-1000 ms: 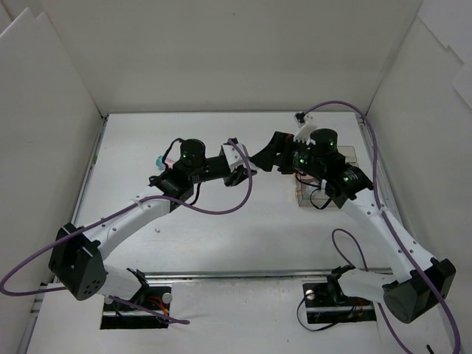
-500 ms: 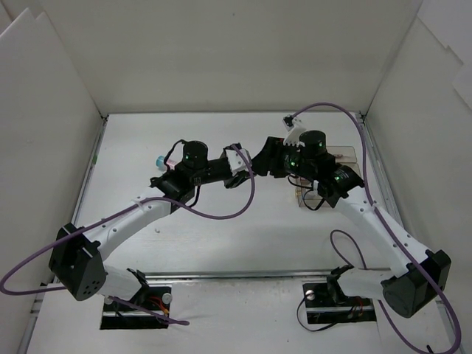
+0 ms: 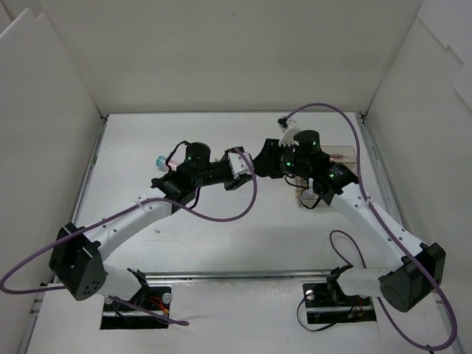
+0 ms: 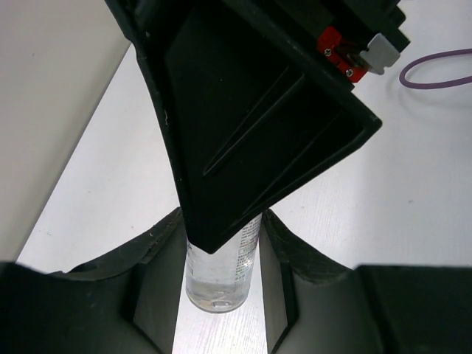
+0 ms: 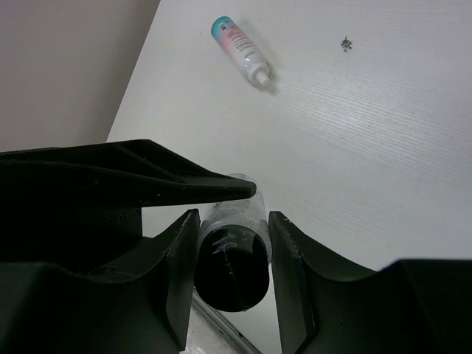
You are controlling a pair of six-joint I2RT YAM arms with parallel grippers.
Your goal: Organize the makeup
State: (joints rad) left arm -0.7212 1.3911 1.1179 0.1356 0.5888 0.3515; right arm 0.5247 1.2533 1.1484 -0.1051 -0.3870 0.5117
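You had the clear bottle point(image 4: 221, 284) held off the table point(image 5: 383, 147), mid-table between the two arms. It looked light and rigid, a smooth, slick plastic cylinder with a little liquid in it, so it could easily twist or slide in a loose pinch. The best hold is square across the round body or the dark cap, with the pads flat on opposite sides.

Your left gripper point(image 4: 221, 243) was clamped tight on the bottle's clear lower body, one finger on each side.

Your right gripper point(image 5: 234, 215) had its fingers against the dark-capped end. No gap showed on either side, so I judged it gripped there too.

The pink bottle with a teal cap point(image 5: 240, 48) lay on its side, well apart, towards the left wall.
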